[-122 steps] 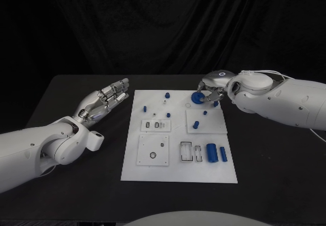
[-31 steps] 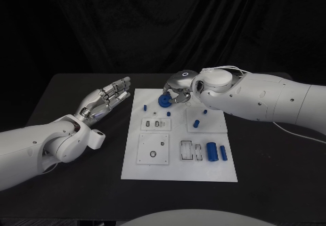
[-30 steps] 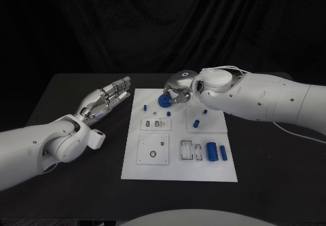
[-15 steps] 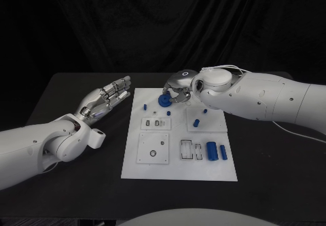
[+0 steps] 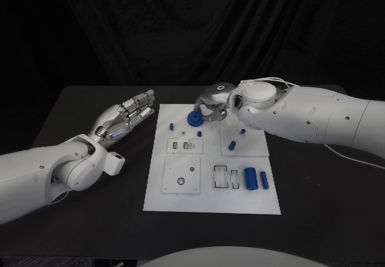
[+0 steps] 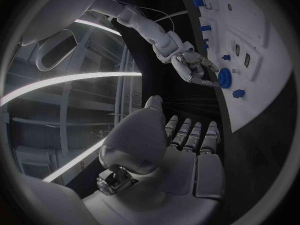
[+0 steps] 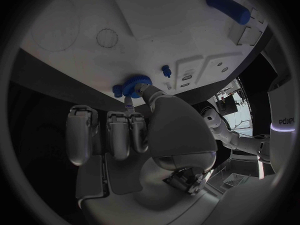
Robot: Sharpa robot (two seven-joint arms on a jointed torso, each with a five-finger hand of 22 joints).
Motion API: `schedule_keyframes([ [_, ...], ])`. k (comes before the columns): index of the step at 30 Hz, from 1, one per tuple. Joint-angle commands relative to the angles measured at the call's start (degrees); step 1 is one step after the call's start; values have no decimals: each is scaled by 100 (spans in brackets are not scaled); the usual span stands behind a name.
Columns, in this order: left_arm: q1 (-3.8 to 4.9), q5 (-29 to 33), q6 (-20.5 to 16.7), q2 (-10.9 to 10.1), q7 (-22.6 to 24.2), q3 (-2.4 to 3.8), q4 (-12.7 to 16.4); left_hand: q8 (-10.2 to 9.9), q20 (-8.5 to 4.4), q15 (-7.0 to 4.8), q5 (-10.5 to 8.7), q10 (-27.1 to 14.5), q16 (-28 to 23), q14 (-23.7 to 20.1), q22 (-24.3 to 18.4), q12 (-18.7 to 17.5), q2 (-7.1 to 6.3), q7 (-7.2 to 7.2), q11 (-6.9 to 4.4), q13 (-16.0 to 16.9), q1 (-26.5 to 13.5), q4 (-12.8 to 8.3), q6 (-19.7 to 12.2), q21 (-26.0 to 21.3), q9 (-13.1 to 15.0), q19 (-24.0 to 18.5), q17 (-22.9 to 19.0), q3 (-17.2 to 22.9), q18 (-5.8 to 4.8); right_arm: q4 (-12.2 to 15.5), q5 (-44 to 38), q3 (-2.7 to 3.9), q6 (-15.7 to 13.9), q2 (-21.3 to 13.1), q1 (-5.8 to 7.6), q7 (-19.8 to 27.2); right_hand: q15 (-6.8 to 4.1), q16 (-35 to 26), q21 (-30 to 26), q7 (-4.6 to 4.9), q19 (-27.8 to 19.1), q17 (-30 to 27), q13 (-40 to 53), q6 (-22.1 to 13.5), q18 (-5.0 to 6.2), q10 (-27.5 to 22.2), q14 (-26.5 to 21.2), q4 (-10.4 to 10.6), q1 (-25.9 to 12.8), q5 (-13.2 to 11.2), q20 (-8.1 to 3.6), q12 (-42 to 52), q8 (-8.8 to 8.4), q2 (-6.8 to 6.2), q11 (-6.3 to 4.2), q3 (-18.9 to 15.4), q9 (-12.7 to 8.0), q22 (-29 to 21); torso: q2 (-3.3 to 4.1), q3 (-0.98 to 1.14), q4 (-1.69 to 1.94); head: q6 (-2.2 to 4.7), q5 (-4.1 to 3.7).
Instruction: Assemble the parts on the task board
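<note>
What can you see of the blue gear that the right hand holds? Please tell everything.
The gear is a small, bright blue disc with a toothed rim, plastic by the look. The right hand pinches it over the far end of the board, left of the middle. It is close above the board; whether it touches cannot be told.

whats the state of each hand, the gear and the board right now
left hand: holds nothing, fingers apart, beside the board
right hand: pinches the gear
gear: held over the board's far end
board: flat on the table, small blue parts on it
</note>
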Motion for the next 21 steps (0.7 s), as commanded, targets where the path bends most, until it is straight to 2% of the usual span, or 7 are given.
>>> schedule_keyframes([
  [1,9,-20,61,-2,694,4,8,16,16,42,29,-35,37,3,3,-32,10,17,1,-4,54,-8,-24,20,-2,-6,7,40,103,28,-30,3,69,-29,-20,-63,10,17,-39,-36,99,1509,1508,-15,63,597,606,-27,35,45,17,15,-12,37,-63,66,-25,1246,0,-1,-4,-1,8],
  [4,9,-20,61,-3,696,4,6,16,16,43,31,-35,38,3,4,-31,10,19,2,-4,56,-9,-24,22,-2,-3,7,41,104,34,-30,2,118,-47,-26,-68,3,17,-42,-46,98,1509,1508,13,63,597,606,-35,36,65,12,15,0,43,-73,85,-36,1246,-1,-1,0,1,2],
  [12,9,-20,69,4,699,4,-3,15,17,43,33,-36,40,6,5,-32,10,21,2,-4,58,-10,-28,24,-2,-1,7,42,104,67,-30,2,112,-98,-43,-63,9,17,-22,8,115,1509,1508,286,56,597,606,-26,-43,78,7,15,76,40,-47,136,-73,1255,0,1,-2,-6,0],
  [18,9,-20,70,-5,698,4,-8,15,17,43,33,-36,40,6,5,-32,10,21,2,-4,58,-10,-28,24,-2,-1,7,42,104,117,-30,2,-68,-196,-53,-13,32,17,3,44,138,1509,1508,737,48,597,606,-67,-78,43,28,15,213,47,-19,176,-37,1266,0,-1,-2,-16,18],
  [21,9,-20,69,-14,696,4,-9,14,20,44,38,-37,43,9,6,-32,12,24,4,-4,63,-11,-35,26,-3,3,8,46,104,133,-30,2,-164,-235,-54,3,35,17,-13,50,127,1509,1508,767,52,597,606,-68,-84,33,29,15,223,46,-14,173,-32,1260,0,1,-6,-25,37],
])
